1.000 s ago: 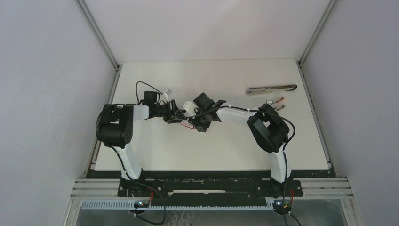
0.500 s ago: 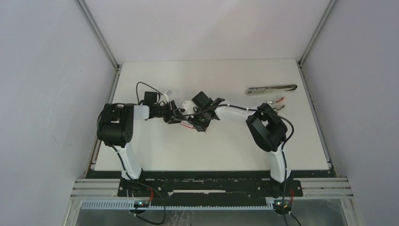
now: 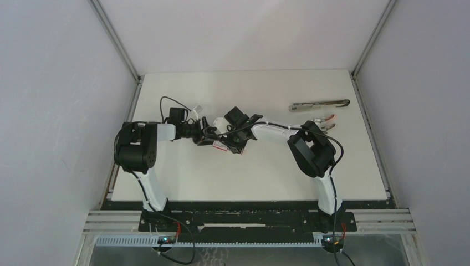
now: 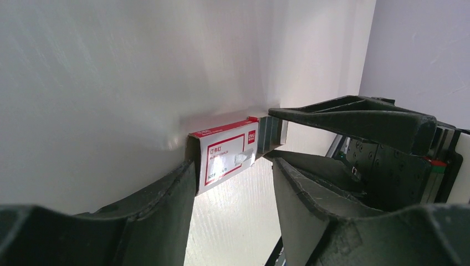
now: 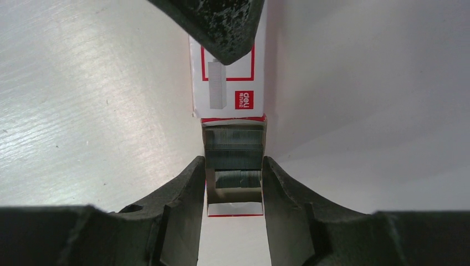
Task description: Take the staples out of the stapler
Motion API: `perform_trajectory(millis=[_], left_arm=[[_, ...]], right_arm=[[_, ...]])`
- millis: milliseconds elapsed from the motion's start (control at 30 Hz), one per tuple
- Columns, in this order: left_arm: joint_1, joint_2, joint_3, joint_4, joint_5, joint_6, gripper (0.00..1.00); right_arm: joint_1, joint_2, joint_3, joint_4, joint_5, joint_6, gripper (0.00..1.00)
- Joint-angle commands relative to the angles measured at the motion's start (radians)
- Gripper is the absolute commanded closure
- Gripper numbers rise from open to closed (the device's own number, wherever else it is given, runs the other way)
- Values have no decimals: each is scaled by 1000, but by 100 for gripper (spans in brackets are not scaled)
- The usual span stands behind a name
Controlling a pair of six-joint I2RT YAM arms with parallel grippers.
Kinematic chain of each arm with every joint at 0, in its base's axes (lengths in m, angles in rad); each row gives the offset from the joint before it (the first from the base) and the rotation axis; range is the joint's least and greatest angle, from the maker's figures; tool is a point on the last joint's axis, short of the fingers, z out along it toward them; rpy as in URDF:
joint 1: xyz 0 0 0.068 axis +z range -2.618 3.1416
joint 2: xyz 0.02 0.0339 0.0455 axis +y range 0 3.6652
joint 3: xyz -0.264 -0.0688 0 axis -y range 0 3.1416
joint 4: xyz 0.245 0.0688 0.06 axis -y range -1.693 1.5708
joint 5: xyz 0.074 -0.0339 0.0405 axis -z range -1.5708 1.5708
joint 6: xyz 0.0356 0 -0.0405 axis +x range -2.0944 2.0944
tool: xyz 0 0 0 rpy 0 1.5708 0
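The stapler point(image 3: 320, 104), a long grey metal bar, lies at the table's back right, away from both arms. Mid-table, my right gripper point(image 5: 234, 166) is shut on the open cardboard tray point(image 5: 235, 209) of a small red-and-white staple box point(image 3: 223, 146). Grey staples point(image 5: 234, 145) fill that tray. The box's sleeve point(image 4: 224, 158) sits between the fingers of my left gripper point(image 4: 231, 166). That gripper is open: one finger touches the sleeve, the other stands off it with a gap. In the top view both grippers meet tip to tip over the box.
Two small red-and-white items point(image 3: 327, 119) lie just in front of the stapler, near the right arm's elbow point(image 3: 313, 149). Grey walls stand at the table's left, right and back edges. The white table point(image 3: 249, 177) lies bare toward the front.
The left gripper's jaws have spread off the box sleeve. The right arm has shifted slightly left with the tray; the stapler has not moved.
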Motion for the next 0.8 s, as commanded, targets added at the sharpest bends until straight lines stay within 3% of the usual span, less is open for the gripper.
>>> perform_trajectory(millis=[0, 767], left_arm=[[8, 9, -12, 8, -33, 6, 41], [6, 16, -12, 6, -29, 4, 40]], right_arm=[[9, 15, 43, 10, 24, 7, 61], [21, 45, 83, 2, 14, -16, 62]])
